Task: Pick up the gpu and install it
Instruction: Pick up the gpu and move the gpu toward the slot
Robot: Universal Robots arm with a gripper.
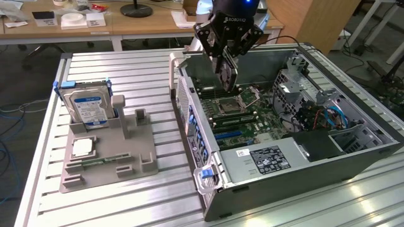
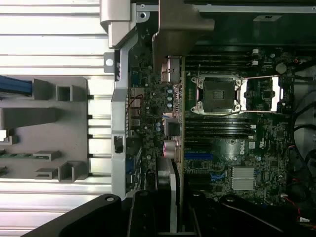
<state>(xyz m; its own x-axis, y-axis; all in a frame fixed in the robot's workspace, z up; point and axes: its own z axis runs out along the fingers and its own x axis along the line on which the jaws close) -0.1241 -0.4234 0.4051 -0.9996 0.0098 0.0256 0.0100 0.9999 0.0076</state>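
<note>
- The robot's hand (image 1: 225,56) hangs over an open computer case (image 1: 353,163) lying on its side on the slatted metal tabletop (image 1: 126,66).
- Its fingers are closed narrowly on the upper edge of the gpu (image 1: 228,76), which hangs on edge in the air.
- The card's lower edge is still well above the motherboard (image 1: 243,118).
- At the exterior view's left, a hard drive (image 1: 88,106) stands upright in a grey parts holder (image 1: 120,158).
</note>
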